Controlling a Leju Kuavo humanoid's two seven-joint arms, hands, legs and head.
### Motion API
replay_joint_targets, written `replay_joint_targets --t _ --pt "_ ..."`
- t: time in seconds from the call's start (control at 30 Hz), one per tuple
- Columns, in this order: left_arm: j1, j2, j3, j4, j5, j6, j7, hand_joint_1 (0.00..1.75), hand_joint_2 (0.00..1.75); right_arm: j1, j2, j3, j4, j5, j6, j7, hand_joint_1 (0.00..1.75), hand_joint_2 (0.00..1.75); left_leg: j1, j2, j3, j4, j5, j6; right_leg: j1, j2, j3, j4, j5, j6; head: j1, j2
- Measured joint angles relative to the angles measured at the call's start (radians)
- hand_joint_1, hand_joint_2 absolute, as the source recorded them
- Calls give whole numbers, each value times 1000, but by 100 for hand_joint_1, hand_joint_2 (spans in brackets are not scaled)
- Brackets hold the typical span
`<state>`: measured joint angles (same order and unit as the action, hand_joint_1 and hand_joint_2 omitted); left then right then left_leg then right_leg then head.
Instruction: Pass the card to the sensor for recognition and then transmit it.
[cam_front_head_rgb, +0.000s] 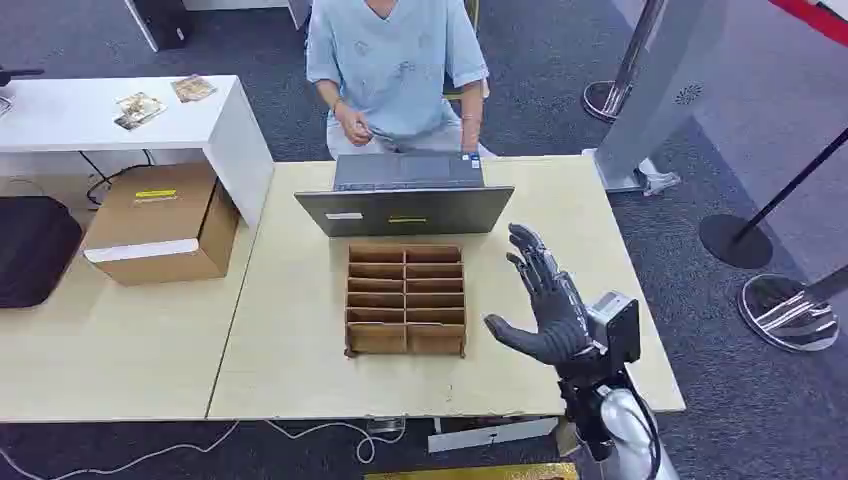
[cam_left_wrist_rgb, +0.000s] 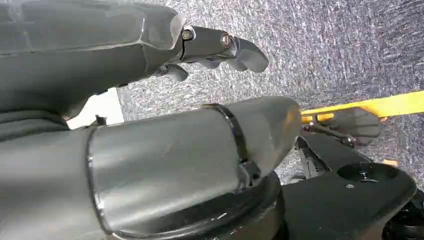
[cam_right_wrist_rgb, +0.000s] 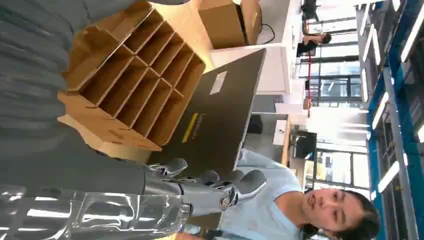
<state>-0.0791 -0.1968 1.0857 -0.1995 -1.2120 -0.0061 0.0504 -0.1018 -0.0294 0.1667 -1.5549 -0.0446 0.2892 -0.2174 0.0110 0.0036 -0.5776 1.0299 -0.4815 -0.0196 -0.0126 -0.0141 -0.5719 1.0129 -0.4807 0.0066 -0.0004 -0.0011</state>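
My right hand (cam_front_head_rgb: 545, 300) is raised above the light wooden table (cam_front_head_rgb: 290, 340), just right of a brown wooden rack (cam_front_head_rgb: 405, 298) with many compartments. Its fingers are spread and hold nothing. The right wrist view has this hand (cam_right_wrist_rgb: 200, 187) beside the rack (cam_right_wrist_rgb: 125, 85), whose compartments look bare. Behind the rack stands a grey laptop (cam_front_head_rgb: 405, 205), its lid's back towards me. A person in a light blue shirt (cam_front_head_rgb: 395, 60) sits behind it, hands near the keyboard. My left hand (cam_left_wrist_rgb: 125, 60) hangs over grey carpet, fingers apart, holding nothing. Two small printed cards (cam_front_head_rgb: 140, 108) lie on the white desk.
A cardboard box (cam_front_head_rgb: 160, 222) sits on the adjoining table at the left, beside a black bag (cam_front_head_rgb: 35, 245). A white desk (cam_front_head_rgb: 60, 125) stands behind it. Stanchion bases (cam_front_head_rgb: 735, 240) and a grey pillar (cam_front_head_rgb: 660, 90) stand on the carpet to the right.
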Motion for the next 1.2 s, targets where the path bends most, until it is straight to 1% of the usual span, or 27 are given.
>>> replay_joint_targets --t 0.17,0.23,0.3,0.4,0.43,0.5,0.6,0.67,0.77,0.87,0.93,1.03,1.1,1.2 --pt "0 1 0 0 -3 0 0 0 0 7 0 -5 -8 0 0 6 0 175 0 0 0 0 0 0 0 0 0 0 0 0 0 0" --pt "0 1 0 0 -6 0 0 0 0 10 0 -9 -18 9 -11 5 0 175 0 0 0 0 0 0 0 0 0 0 0 0 0 0" --pt "0 1 0 0 -6 0 0 0 0 12 0 -12 -30 69 -54 -12 0 175 0 0 0 0 0 0 0 0 0 0 0 0 0 0" --pt "0 0 0 0 -6 0 0 0 0 12 4 -12 -63 220 -162 -43 0 175 0 0 -1 0 0 0 0 0 0 0 0 0 0 0" --pt "0 0 0 0 -6 0 0 0 0 11 7 -12 -73 260 -189 -50 0 175 0 0 -1 0 0 0 0 0 0 0 0 0 0 0" --pt "0 0 0 0 -6 0 0 0 0 4 13 -8 -93 309 -217 -57 0 175 0 0 -1 0 0 0 0 0 0 0 0 0 0 0" --pt "0 0 0 0 -9 0 0 0 0 -18 15 4 -103 330 -242 -66 0 175 0 0 -1 0 0 0 0 0 0 0 0 0 0 0" --pt "-1 0 0 0 -9 0 0 0 0 -40 16 7 -103 346 -274 -82 0 175 0 0 -1 0 0 0 0 0 0 0 0 0 0 0" --pt "-1 0 0 0 -14 0 0 0 0 -69 16 24 -103 420 -381 -111 0 175 0 0 -1 0 0 0 0 0 0 0 0 0 0 0" --pt "-3 -1 0 0 -17 0 0 0 0 -102 16 53 -101 585 -525 -131 0 175 0 0 -1 0 0 0 0 0 0 0 0 0 0 0" --pt "-5 -1 0 0 -18 0 0 0 0 -119 16 72 -98 727 -632 -129 0 175 0 0 -1 0 0 0 0 0 0 0 0 0 0 0" --pt "-7 -2 0 0 -23 0 0 0 0 -146 16 104 -84 886 -751 -92 0 175 0 0 -1 0 0 0 0 0 0 0 0 0 0 0" --pt "-9 -2 0 0 -26 0 0 0 0 -165 16 120 -71 959 -805 -67 0 175 0 0 -1 0 0 0 0 0 0 0 0 0 0 0" --pt "-10 -2 0 0 -34 0 0 0 0 -198 16 142 -40 1116 -881 -13 0 175 0 0 -1 0 0 0 0 0 0 1 0 0 0 0"
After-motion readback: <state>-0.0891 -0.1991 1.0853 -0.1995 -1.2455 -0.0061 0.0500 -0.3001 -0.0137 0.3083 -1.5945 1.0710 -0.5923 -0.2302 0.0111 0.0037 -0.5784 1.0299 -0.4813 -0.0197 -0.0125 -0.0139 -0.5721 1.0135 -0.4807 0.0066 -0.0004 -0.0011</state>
